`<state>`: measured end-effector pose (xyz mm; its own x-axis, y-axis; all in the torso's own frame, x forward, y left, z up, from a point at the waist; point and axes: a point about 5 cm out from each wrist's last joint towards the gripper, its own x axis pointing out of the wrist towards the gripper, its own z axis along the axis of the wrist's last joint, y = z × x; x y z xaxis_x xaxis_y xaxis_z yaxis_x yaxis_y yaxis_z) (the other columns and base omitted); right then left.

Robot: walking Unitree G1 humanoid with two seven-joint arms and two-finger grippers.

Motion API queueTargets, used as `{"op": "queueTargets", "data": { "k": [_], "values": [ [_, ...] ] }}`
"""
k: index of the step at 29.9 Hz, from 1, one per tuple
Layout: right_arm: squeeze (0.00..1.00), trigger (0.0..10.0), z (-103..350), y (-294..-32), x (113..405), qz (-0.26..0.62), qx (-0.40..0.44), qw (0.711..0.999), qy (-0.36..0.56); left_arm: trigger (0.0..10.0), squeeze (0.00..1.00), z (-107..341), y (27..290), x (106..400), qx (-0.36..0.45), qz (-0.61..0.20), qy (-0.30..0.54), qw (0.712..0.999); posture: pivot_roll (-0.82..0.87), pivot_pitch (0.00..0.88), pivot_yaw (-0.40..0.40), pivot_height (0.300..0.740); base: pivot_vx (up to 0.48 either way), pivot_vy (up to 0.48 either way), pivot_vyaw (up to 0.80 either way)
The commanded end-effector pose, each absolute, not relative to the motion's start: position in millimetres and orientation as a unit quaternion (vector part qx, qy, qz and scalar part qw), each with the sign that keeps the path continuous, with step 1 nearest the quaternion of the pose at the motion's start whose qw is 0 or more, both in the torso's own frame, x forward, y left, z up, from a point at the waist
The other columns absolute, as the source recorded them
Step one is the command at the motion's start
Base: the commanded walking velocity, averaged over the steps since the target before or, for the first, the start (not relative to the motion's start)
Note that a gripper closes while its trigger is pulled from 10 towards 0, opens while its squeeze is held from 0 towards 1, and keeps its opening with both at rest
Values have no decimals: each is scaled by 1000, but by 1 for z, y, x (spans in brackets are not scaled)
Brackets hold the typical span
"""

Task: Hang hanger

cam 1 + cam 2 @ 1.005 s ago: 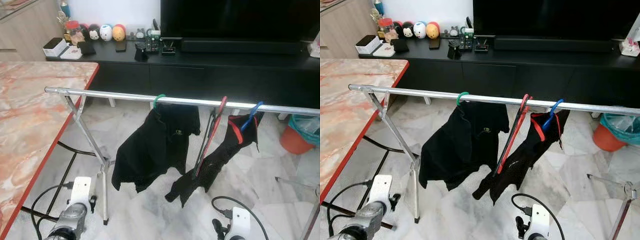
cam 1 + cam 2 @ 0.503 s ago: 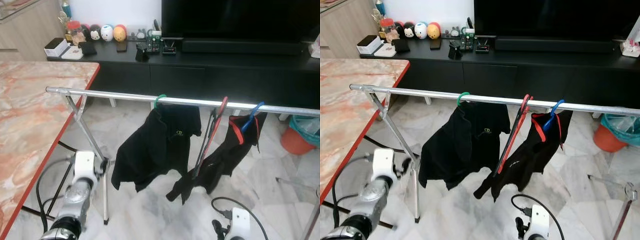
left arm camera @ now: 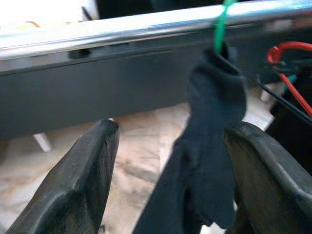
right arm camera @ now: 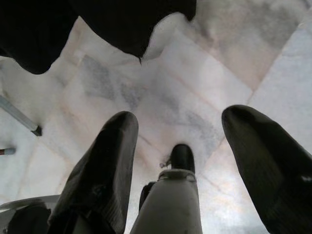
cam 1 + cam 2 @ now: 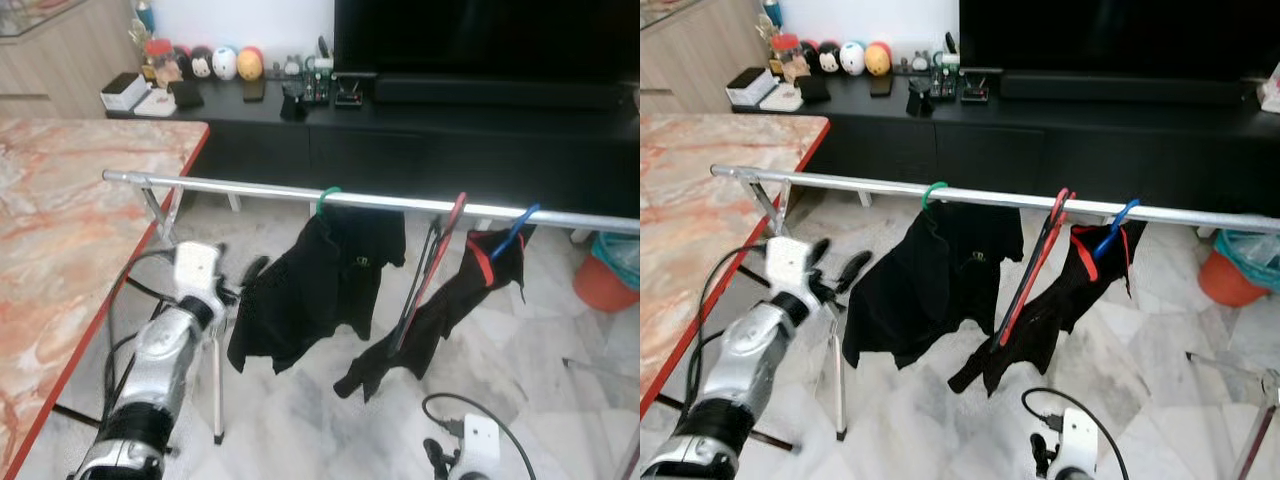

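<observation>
Head views show a silver clothes rail (image 5: pixel 250 188) running across a marble floor (image 5: pixel 1160 350), with a marble-topped table (image 5: pixel 60 200) on the robot's left and a black TV cabinet (image 5: pixel 1040 110) behind. Three hangers sit on the rail: a green hanger (image 5: pixel 322 200) carrying a black shirt (image 5: pixel 320 290), a bare red hanger (image 5: pixel 1035 270) hanging at a slant, and just beside it a blue hanger (image 5: pixel 512 230) with a second black garment (image 5: pixel 1060 310). The left gripper (image 5: pixel 837 268) is raised below the rail, near the left edge of the black shirt, its two black fingers spread apart and holding nothing. Left wrist view gives what the head views cannot: looking between those parted fingers (image 3: pixel 83 180), the shirt's bunched collar under the green hook lies in the gap ahead, though whether it touches a finger I cannot tell; the rail crosses above and a loop of the red hanger shows to one side. Right wrist view points down at the floor, with the right gripper (image 4: pixel 178 156) hanging low, fingers wide apart and empty, and a dark hem of cloth beyond them. An orange bin (image 5: pixel 600 285) stands on the floor at the rail's far right end.
</observation>
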<state>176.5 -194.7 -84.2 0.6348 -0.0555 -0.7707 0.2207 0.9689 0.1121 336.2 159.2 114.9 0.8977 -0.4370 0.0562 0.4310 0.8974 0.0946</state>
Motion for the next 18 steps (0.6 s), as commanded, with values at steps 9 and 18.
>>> {"op": "queueTargets", "data": {
  "k": [9,18],
  "values": [
    [0,10000,-87,-194,172,-88,102,894,427,10000,0,110,156,334,3,-182,-26,983,6,78,58,740,0,0,0],
    [0,10000,-87,-196,172,-81,96,891,435,10000,0,111,167,333,-21,-147,-40,988,11,74,39,740,0,0,-152]
  ]
}}
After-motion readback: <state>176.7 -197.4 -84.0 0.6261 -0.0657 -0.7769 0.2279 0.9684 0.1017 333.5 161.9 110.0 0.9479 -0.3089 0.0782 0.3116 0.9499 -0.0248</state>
